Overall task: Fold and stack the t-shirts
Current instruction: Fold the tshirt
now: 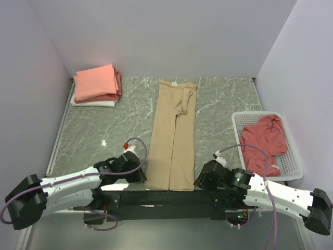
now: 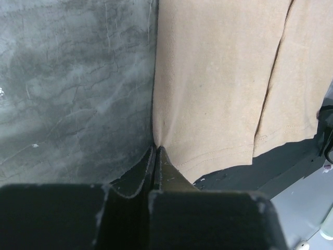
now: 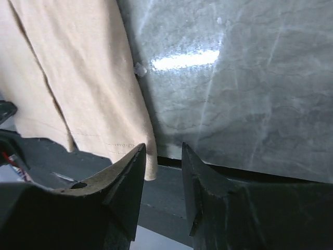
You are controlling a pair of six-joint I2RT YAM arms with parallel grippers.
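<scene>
Now | tan t-shirt (image 1: 171,138): long strip at middle of bench (image 1: 104,130), axis near-to-far | left claw (image 2: 156,152): closed, apparently pinching near-left hem corner | right claw (image 3: 163,156): narrowly parted, empty, near-right hem corner just to its left

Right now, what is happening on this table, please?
A robot is folding shirts. A tan shirt, folded into a long strip, lies in the middle of the table. The left hand is shut at its near left corner and seems to pinch it; the right hand is open at the near right corner. Three folded shirts are stacked far left; a red shirt waits in the basket on the right.
</scene>
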